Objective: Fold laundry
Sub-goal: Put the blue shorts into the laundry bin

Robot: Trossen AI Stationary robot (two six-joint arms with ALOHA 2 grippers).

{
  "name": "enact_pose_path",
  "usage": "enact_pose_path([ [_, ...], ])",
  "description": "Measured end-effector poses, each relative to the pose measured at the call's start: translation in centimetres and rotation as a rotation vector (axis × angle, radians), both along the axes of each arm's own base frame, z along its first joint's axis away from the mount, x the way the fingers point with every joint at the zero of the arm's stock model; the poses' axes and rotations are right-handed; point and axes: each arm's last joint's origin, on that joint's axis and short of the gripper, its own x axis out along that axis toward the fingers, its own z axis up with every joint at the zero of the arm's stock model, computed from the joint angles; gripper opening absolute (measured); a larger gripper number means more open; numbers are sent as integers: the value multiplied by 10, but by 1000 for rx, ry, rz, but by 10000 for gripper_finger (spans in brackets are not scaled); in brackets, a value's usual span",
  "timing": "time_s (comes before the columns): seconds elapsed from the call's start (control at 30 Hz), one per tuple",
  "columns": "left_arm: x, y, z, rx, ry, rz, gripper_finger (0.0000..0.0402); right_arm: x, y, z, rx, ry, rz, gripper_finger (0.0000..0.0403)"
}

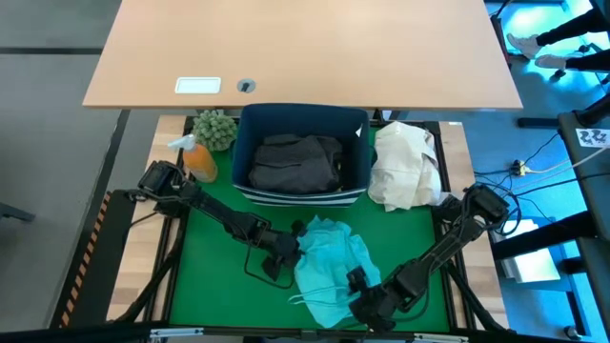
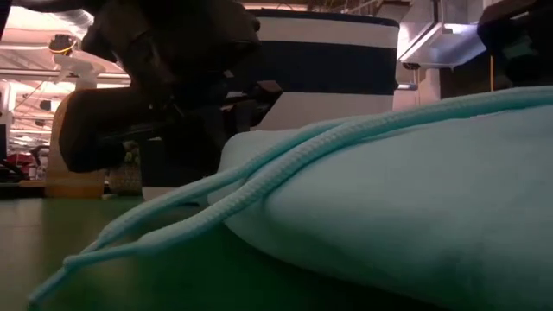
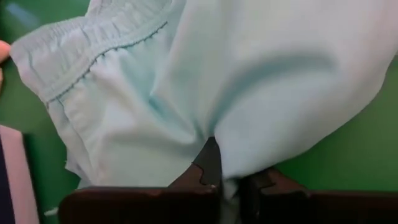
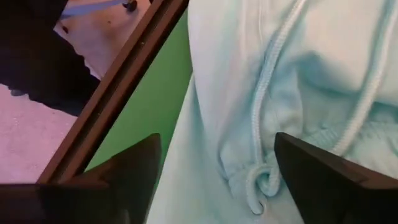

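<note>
**A robotics lab set up for laundry trials**

The setting looks like a research lab or workshop rather than a home. Two dark robot arms [image 1: 224,217] are mounted at a green-matted work table [image 1: 205,276] edged with hazard striping [image 1: 84,262]. A plain wooden desk [image 1: 305,48] stands beyond it, and loose cables [image 1: 534,164] trail across the grey floor. The low view shows an open hall with bright ceiling lighting [image 2: 34,60] behind the table.
</note>
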Motion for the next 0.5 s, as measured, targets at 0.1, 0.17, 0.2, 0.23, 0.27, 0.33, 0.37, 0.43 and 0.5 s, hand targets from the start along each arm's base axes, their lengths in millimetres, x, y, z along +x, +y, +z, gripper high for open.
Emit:
enact_pose_path([
  [0.1,1,3,0,-29,10,13,7,1,0,3,-31,-13,-3,354],
  [0.17,1,4,0,-37,14,24,7,1,-1,-2,-75,-13,2,380],
  [0.2,1,5,0,-42,15,30,7,1,-2,-7,-107,-1,9,390],
  [0.23,1,5,0,-50,18,33,7,0,-3,-14,-140,18,15,394],
  [0.27,2,6,0,-61,22,33,7,0,-3,-21,-164,36,21,395],
  [0.33,2,8,-1,-77,27,37,7,2,-1,-30,-189,49,34,389],
  [0.37,2,8,-1,-83,29,44,7,2,-1,-34,-197,59,34,386],
  [0.43,2,8,-1,-92,35,45,7,3,-1,-42,-229,74,28,380],
  [0.5,1,7,-1,-91,39,41,7,3,-1,-44,-253,63,-12,372],
])
